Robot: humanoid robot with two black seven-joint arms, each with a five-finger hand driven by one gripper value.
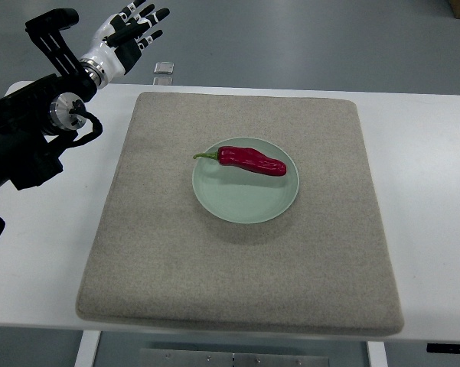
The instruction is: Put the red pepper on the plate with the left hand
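**Red pepper lying on the plate, left hand raised and empty**

The red pepper (251, 160) is lying across the far half of the pale green plate (241, 202), its body resting inside the rim and running from left to right with a slight downward slant. Its green stem is pointing toward the left and is reaching just past the plate's edge. The rest of the plate is showing bare.

The plate is sitting near the middle of a square beige mat (176, 267), and the mat is covering most of the white tabletop (425, 199), leaving bare strips on the left, right and near sides.

The left hand (130, 32) is hovering at the upper left corner of the view, well apart from the plate and beyond the far edge of the tabletop. Its fingers (149, 21) are spreading out and holding nothing, pointing up and to the right. The black arm behind it is coming in from the left edge and is crossing over the left strip of the tabletop.

A small pale object (163, 70) is lying just beyond the far edge of the tabletop; what it is cannot be told.
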